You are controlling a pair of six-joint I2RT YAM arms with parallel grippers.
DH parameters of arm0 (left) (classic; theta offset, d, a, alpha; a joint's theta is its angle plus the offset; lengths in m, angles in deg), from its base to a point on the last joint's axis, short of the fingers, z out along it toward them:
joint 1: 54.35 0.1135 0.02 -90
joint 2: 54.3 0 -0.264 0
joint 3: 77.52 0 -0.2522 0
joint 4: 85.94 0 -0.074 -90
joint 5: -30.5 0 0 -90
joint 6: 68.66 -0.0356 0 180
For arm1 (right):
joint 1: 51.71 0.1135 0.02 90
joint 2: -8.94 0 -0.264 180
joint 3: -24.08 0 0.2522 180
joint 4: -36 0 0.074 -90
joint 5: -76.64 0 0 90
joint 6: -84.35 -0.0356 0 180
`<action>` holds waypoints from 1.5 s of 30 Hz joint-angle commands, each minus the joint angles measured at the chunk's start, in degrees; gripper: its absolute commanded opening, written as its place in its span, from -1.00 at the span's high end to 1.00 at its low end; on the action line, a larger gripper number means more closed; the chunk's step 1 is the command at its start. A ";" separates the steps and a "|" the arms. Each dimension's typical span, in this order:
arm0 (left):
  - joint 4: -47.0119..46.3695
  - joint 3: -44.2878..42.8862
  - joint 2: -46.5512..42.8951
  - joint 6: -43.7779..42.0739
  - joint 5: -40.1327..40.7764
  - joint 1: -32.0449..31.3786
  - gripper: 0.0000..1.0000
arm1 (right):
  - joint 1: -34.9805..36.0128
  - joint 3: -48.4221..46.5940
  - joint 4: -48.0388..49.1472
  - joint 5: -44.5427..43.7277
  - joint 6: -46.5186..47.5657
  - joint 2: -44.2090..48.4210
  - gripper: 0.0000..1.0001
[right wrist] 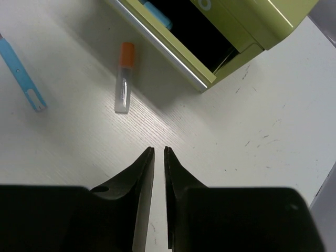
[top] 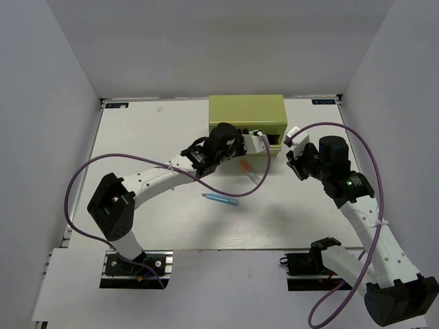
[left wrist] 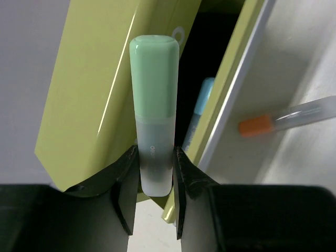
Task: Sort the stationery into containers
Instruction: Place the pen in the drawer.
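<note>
The left arm reaches from its base up and across the tabletop [top: 137, 137], elbow bent out to the left. Its forearm is stretched toward the front of the olive-green box [top: 247, 113] at the far edge. The left claw [left wrist: 156, 150] is clamped on the lower, translucent end of the pale green stick [left wrist: 154, 105]. One finger [left wrist: 126, 194] presses each side, and the capped end points away from the wrist. The stick is held off the tabletop, right at the mouth of the box's open drawer [left wrist: 231, 89]. The wrist view does not show whether it touches the box face behind it. Inside the dark drawer lies a blue stick [left wrist: 202, 100].

The right arm rises from its base, folds back at an elbow near the right corner, then runs forward. Its wrist sits just right of the box and is tilted down at the tabletop. The right claw [right wrist: 157, 150] is narrow, its fingertips parted by a slim gap with nothing between them. It hovers over bare tabletop, apart from the sticks.

Two sticks lie on the tabletop in front of the box. The orange-ended stick [right wrist: 125, 76] lies just beside the drawer front, and the light blue stick [right wrist: 21, 71] lies farther from the box, toward the arms' bases.
</note>
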 commanded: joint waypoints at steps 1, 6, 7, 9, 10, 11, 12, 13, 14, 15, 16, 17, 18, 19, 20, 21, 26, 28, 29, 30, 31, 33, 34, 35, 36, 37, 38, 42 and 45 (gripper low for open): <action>-2.00 -3.52 0.02 -2.06 -3.02 2.39 0.84 | -1.21 0.98 1.39 0.30 -1.52 1.45 0.61; -1.30 -4.93 2.83 -2.06 -5.83 4.59 0.77 | -2.01 1.25 1.48 0.83 -1.87 1.63 0.61; -1.30 -4.93 2.84 -2.06 -6.53 4.60 0.77 | -2.18 1.42 1.56 1.00 -2.04 1.46 0.61; -1.30 -4.24 2.84 -2.06 -7.06 4.60 0.71 | -2.45 1.51 1.74 1.35 -2.13 1.28 0.61; -1.30 -4.23 2.84 -2.06 -7.06 4.60 0.71 | -2.54 1.51 1.83 1.44 -2.13 1.28 0.61; -1.30 -3.53 2.84 -1.53 -7.06 5.12 0.68 | -2.71 1.60 1.92 1.62 -2.13 1.10 0.61; -1.30 -3.53 2.84 -1.53 -7.06 5.13 0.66 | -2.89 1.60 1.92 1.70 -2.13 1.10 0.61; -1.30 -3.53 2.84 -1.53 -7.59 5.13 0.66 | -2.98 1.69 2.00 1.70 -2.31 0.93 0.61; -1.30 -3.00 3.36 -1.53 -7.59 5.13 0.66 | -3.06 1.69 2.09 1.79 -2.14 0.84 0.61; -1.30 -3.00 3.37 -1.53 -7.59 5.13 0.63 | -3.06 1.78 2.18 1.97 -2.22 0.67 0.58; -1.30 -3.00 3.37 -1.53 -7.59 5.13 0.59 | -3.15 1.78 2.27 1.97 -2.22 0.58 0.58; -1.82 -2.48 3.37 -1.53 -7.59 5.13 0.54 | -3.15 1.60 2.09 2.23 -2.14 0.31 0.58; -2.35 -2.47 3.37 -1.53 -7.59 5.13 0.43 | -3.24 1.60 2.09 2.41 -2.22 0.22 0.58; -2.36 -2.47 3.37 -1.53 -7.59 5.13 0.39 | -3.33 1.51 2.18 2.49 -2.22 0.14 0.58; -2.36 -2.47 3.37 -1.53 -7.59 5.13 0.35 | -3.24 1.34 2.01 2.58 -2.22 -0.13 0.56; -2.96 -2.47 3.37 -1.53 -7.59 5.13 0.31 | -3.24 1.25 2.09 2.67 -2.05 -0.13 0.56; -4.20 -1.33 3.90 -1.53 -6.98 5.13 0.09 | -3.24 1.25 1.74 3.20 -1.61 -0.39 0.48; -4.82 -1.33 3.90 -1.00 -6.98 5.13 -0.02 | -3.50 1.25 1.57 3.20 -1.52 -0.57 0.48; -4.82 -1.33 3.90 -1.00 -6.98 5.13 -0.12 | -3.59 1.34 1.48 3.37 -1.35 -0.57 0.48; -4.82 -1.33 3.90 -1.00 -6.98 5.13 -0.20 | -3.42 1.34 1.48 3.46 -1.34 -0.57 0.45; -4.82 -1.33 3.90 -1.00 -6.98 5.13 -0.24 | -3.59 1.34 1.30 3.29 -1.34 -0.57 0.45; -4.82 -0.80 3.90 -1.00 -6.98 5.13 -0.34 | -3.59 1.34 0.95 3.72 -1.17 -0.57 0.45; -5.43 -0.80 3.90 -1.00 -6.98 5.13 -0.34 | -3.42 1.34 1.04 3.90 -1.08 -0.48 0.45; -5.43 -0.80 3.37 -0.48 -6.98 5.13 -0.45 | -3.59 1.51 0.95 4.60 -0.82 -0.65 0.41; -5.43 -0.80 2.59 -0.47 -6.98 5.13 -0.45 | -3.68 1.51 0.78 4.78 -0.64 -0.74 0.41; -5.43 -0.80 1.97 -0.47 -6.98 5.13 -0.52 | -3.59 1.51 0.51 5.30 -0.12 -0.74 0.38; -5.43 -0.80 1.27 -0.47 -6.45 4.17 -0.66 | -3.50 1.86 0.25 7.66 1.11 -0.66 0.31; -2.98 -2.90 -4.62 5.81 -7.94 3.46 -0.95 | -3.33 5.63 -0.20 15.66 7.78 0.74 0.05; -0.87 -1.52 -10.68 17.05 -7.33 3.46 -0.99 | -3.07 10.12 1.03 23.04 14.73 1.45 -0.12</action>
